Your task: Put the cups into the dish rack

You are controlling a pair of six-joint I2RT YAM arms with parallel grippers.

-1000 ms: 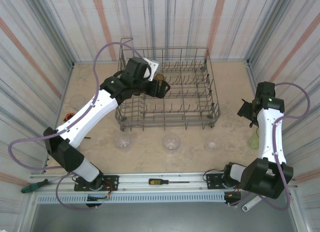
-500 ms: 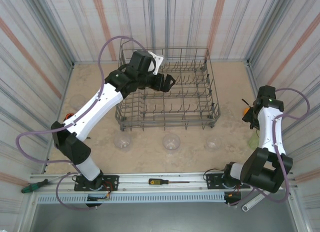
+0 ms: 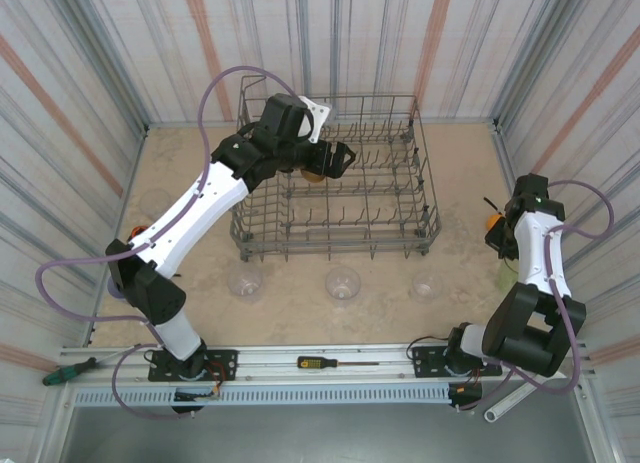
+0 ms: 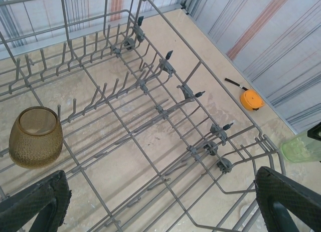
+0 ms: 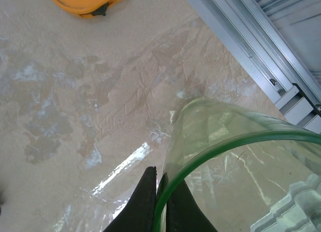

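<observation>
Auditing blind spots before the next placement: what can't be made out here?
- Green cup: bottom cut off by the right wrist frame edge; top view, mostly behind the right arm.
- Amber cup: top view, largely under the left gripper.
- Clear cups: upright or inverted, too small.

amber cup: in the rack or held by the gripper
In the rack. The amber cup sits mouth down among the tines of the dish rack, apart from the open left gripper.
</observation>
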